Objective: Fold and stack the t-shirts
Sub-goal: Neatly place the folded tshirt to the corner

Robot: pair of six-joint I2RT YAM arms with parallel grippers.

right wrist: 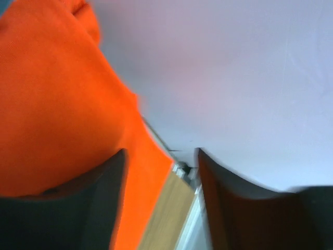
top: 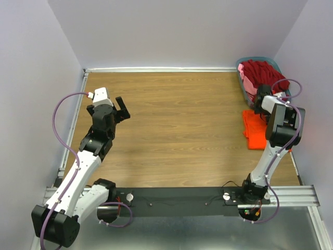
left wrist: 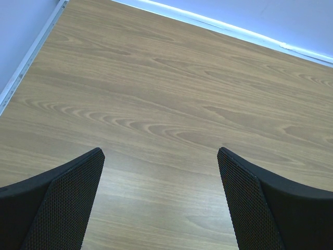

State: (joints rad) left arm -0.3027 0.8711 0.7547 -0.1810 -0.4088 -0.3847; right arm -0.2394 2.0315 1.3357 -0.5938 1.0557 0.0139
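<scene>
A bright orange t-shirt (top: 254,130) lies folded on the table at the right edge. Dark red t-shirts (top: 264,73) and a pink one (top: 244,77) are heaped in the grey-blue basket (top: 242,89) at the far right corner. My right gripper (top: 261,97) hangs open and empty above the orange shirt near the basket. In the blurred right wrist view, the orange shirt (right wrist: 57,104) fills the left side beside the open right gripper (right wrist: 161,153). My left gripper (top: 124,109) is open and empty over bare wood at the left, and its wrist view (left wrist: 160,153) shows table, white rails and walls.
Lilac walls close in the wooden table (top: 177,125) on the left, back and right. A white rail (left wrist: 31,52) runs along the left table edge. The arm bases sit on a black bar (top: 177,198) at the near edge.
</scene>
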